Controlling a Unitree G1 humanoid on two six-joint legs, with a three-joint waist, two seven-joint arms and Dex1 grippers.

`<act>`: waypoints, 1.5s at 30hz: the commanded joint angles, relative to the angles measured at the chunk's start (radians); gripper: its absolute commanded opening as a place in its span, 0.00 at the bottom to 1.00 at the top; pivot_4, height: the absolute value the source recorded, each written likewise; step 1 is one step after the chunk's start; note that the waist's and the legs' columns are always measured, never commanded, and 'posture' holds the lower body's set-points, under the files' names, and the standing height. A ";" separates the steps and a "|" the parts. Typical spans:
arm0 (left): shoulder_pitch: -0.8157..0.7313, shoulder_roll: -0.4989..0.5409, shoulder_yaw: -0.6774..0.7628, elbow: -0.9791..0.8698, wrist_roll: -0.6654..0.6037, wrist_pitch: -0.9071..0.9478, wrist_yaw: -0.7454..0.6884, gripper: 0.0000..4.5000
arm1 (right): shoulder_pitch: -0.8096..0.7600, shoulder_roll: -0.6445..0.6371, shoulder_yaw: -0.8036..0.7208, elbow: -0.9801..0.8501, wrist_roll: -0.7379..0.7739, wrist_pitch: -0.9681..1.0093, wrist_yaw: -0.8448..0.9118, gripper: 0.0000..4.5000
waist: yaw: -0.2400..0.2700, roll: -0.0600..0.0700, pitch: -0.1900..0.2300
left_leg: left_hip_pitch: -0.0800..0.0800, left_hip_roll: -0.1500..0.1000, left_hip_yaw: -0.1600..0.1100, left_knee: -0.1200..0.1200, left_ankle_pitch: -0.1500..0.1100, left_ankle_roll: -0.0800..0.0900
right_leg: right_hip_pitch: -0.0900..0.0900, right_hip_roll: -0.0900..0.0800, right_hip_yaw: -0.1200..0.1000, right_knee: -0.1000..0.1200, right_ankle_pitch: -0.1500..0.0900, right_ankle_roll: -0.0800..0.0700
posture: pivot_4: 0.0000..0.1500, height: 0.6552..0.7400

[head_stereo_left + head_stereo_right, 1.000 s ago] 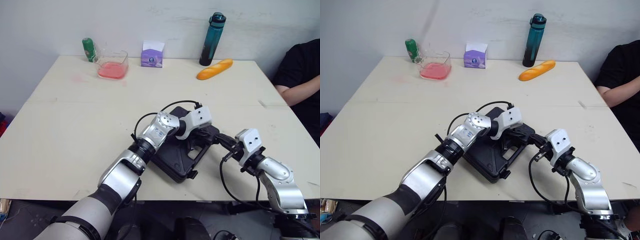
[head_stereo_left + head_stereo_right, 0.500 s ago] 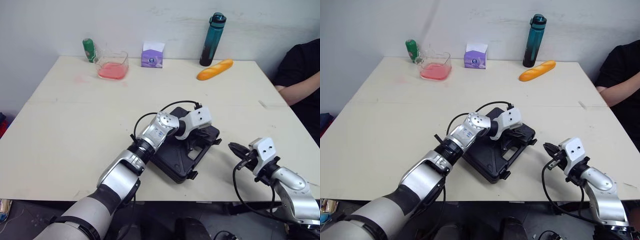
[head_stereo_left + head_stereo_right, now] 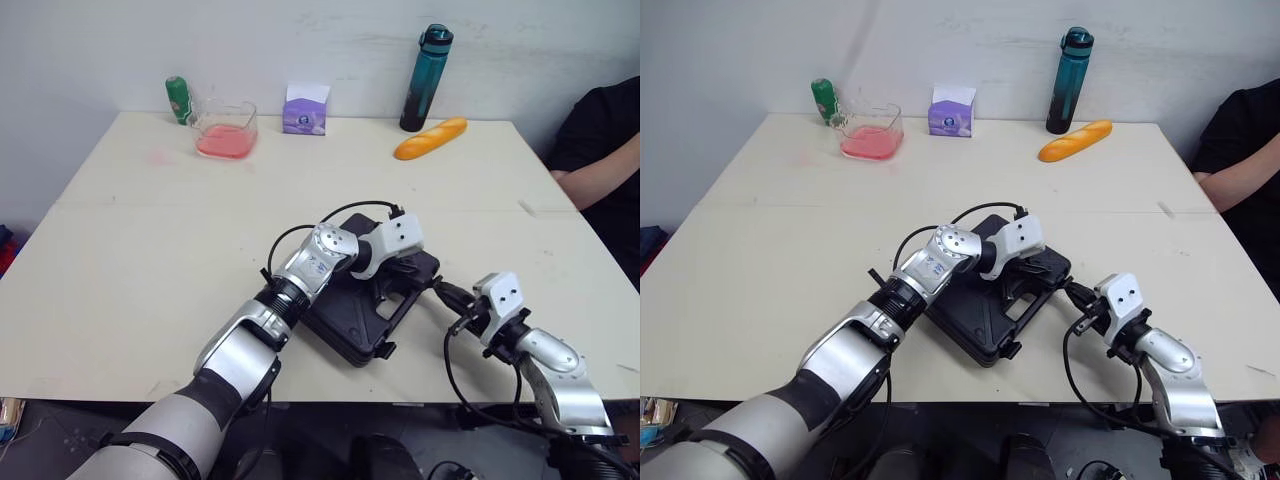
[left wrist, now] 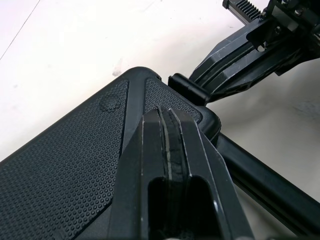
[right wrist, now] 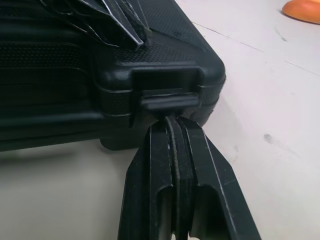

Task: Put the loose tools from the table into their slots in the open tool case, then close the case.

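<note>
Tool case (image 3: 343, 318) closed at table's (image 3: 150, 250) front edge, my left gripper (image 4: 167, 124) together on its lid (image 4: 65, 165), right gripper (image 5: 173, 123) together at its latch (image 5: 169, 101).

Nothing readable here tbh: the purple box (image 3: 304, 108) and green can (image 3: 177, 98), far beyond the left gripper (image 4: 165, 117), carry print too small.

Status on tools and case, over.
Left tool shut, down on closed tool case. Right tool shut, tips at its corner latch. Latch state unclear.
</note>
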 commanded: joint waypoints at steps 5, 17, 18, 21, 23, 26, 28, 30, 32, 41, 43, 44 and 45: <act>0.114 0.042 -0.086 0.133 0.111 0.131 0.011 0.01 | -0.039 -0.002 0.012 -0.080 0.032 0.007 0.037 0.00 | -0.001 -0.001 0.002 | 0.002 0.000 0.000 -0.002 0.000 0.000 | 0.000 0.000 0.000 -0.001 0.000 0.000 | 1.00 1.00; 0.128 0.051 -0.096 0.119 0.116 0.148 0.001 0.01 | -0.086 -0.007 0.016 -0.059 0.002 0.009 0.040 0.00 | -0.006 -0.002 0.005 | 0.003 -0.001 0.000 -0.012 0.003 -0.002 | 0.000 0.002 0.002 -0.003 0.001 -0.001 | 1.00 1.00; 0.129 0.052 -0.098 0.119 0.117 0.150 0.001 0.01 | -0.093 -0.008 0.016 -0.054 0.003 0.011 0.043 0.00 | -0.008 -0.002 0.005 | 0.003 -0.001 0.000 -0.013 0.003 -0.003 | 0.000 0.002 0.002 -0.003 0.001 -0.001 | 1.00 1.00; 0.129 0.056 -0.101 0.119 0.120 0.152 0.002 0.01 | -0.108 -0.014 0.025 -0.043 -0.005 0.011 0.058 0.00 | -0.017 -0.002 0.006 | 0.004 -0.001 0.000 -0.013 0.003 -0.003 | 0.000 0.003 0.003 -0.003 0.001 -0.002 | 1.00 1.00; 0.129 0.058 -0.103 0.118 0.122 0.155 0.004 0.01 | -0.117 -0.014 0.024 -0.040 -0.003 0.016 0.062 0.00 | -0.025 -0.002 0.006 | 0.004 -0.001 0.000 -0.014 0.003 -0.003 | 0.000 0.003 0.003 -0.004 0.001 -0.002 | 1.00 1.00; 0.130 0.062 -0.104 0.117 0.123 0.155 0.005 0.01 | -0.125 -0.014 0.026 -0.034 -0.005 0.025 0.065 0.00 | -0.027 -0.003 0.006 | 0.004 -0.001 0.000 -0.015 0.003 -0.003 | 0.000 0.003 0.003 -0.004 0.000 -0.002 | 1.00 1.00; 0.130 0.063 -0.104 0.116 0.123 0.155 0.005 0.01 | -0.127 -0.016 0.029 -0.031 -0.009 0.034 0.067 0.00 | -0.028 -0.003 0.006 | 0.004 -0.001 0.000 -0.015 0.003 -0.003 | 0.000 0.003 0.003 -0.004 0.000 -0.002 | 1.00 1.00; 0.131 0.066 -0.101 0.112 0.121 0.153 0.008 0.01 | -0.126 -0.017 0.028 -0.033 -0.009 0.043 0.066 0.00 | -0.028 -0.003 0.006 | 0.004 -0.001 0.000 -0.015 0.003 -0.003 | 0.000 0.003 0.003 -0.004 0.000 -0.002 | 1.00 1.00; 0.133 0.071 -0.087 0.091 0.110 0.137 0.013 0.01 | -0.120 -0.020 0.024 -0.038 -0.009 0.050 0.065 0.00 | -0.028 -0.003 0.006 | 0.004 -0.001 0.000 -0.015 0.003 -0.003 | 0.000 0.003 0.003 -0.004 0.000 -0.003 | 1.00 1.00; 0.169 0.112 0.005 -0.202 0.009 0.023 -0.047 0.01 | -0.044 -0.089 -0.042 -0.082 0.017 0.022 0.101 0.00 | -0.023 0.012 0.022 | -0.008 -0.001 0.000 -0.016 0.006 -0.006 | -0.012 0.003 0.003 -0.003 0.000 -0.003 | 1.00 1.00; 0.191 0.137 0.035 -0.327 -0.025 0.026 -0.071 0.01 | -0.013 -0.109 -0.068 -0.095 0.031 0.009 0.117 0.00 | -0.022 0.015 0.027 | -0.015 -0.002 0.000 -0.016 0.014 -0.010 | -0.019 0.004 0.003 -0.001 0.000 -0.003 | 1.00 1.00; 0.204 0.151 0.052 -0.397 -0.050 0.036 -0.090 0.01 | 0.004 -0.118 -0.083 -0.099 0.038 0.003 0.124 0.00 | -0.022 0.017 0.030 | -0.015 -0.002 0.000 -0.016 0.014 -0.010 | -0.019 0.006 0.002 -0.001 0.000 -0.003 | 1.00 1.00; 0.218 0.163 0.067 -0.459 -0.071 0.036 -0.102 0.01 | 0.021 -0.124 -0.094 -0.106 0.045 0.000 0.133 0.00 | -0.021 0.019 0.035 | -0.015 -0.002 0.001 -0.016 0.015 -0.010 | -0.019 0.008 0.002 -0.002 0.000 -0.003 | 1.00 1.00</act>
